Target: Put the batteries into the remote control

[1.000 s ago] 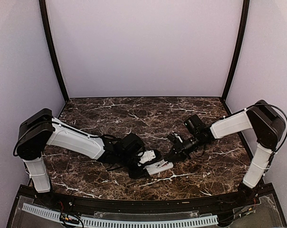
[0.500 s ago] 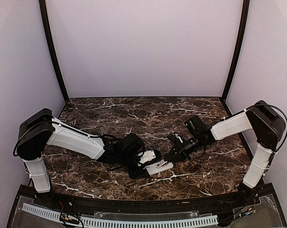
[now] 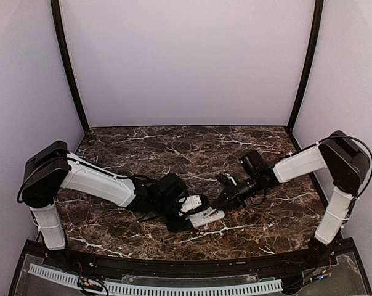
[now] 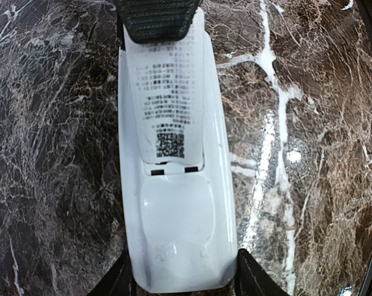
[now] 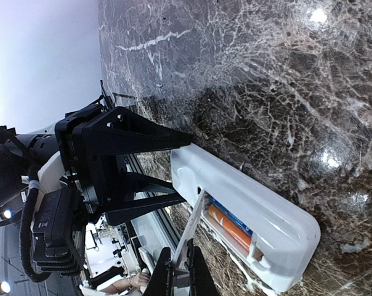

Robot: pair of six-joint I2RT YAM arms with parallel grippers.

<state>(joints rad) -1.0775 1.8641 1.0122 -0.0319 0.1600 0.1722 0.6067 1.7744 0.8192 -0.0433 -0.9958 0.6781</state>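
The white remote control [image 3: 207, 216] lies back-up on the marble, its near end pinched in my left gripper [image 4: 183, 279], which is shut on it. In the right wrist view the remote control [image 5: 247, 194] shows an open compartment with an orange battery [image 5: 233, 230] and a blue battery [image 5: 231, 216] inside. My right gripper [image 5: 177, 274] is shut on the thin white battery cover [image 5: 190, 237], held tilted at the compartment's edge. From the left wrist the printed cover [image 4: 167, 105] sits over the compartment, with a black right finger [image 4: 158, 17] on its far end.
The dark marble table [image 3: 173, 148] is boxed in by pale walls on three sides. A black rail with a white slotted strip [image 3: 155, 287] runs along the near edge. Both arms meet low over the front middle of the table.
The right arm has edged very slightly left with the cover. The left arm and the remote control have stayed put.
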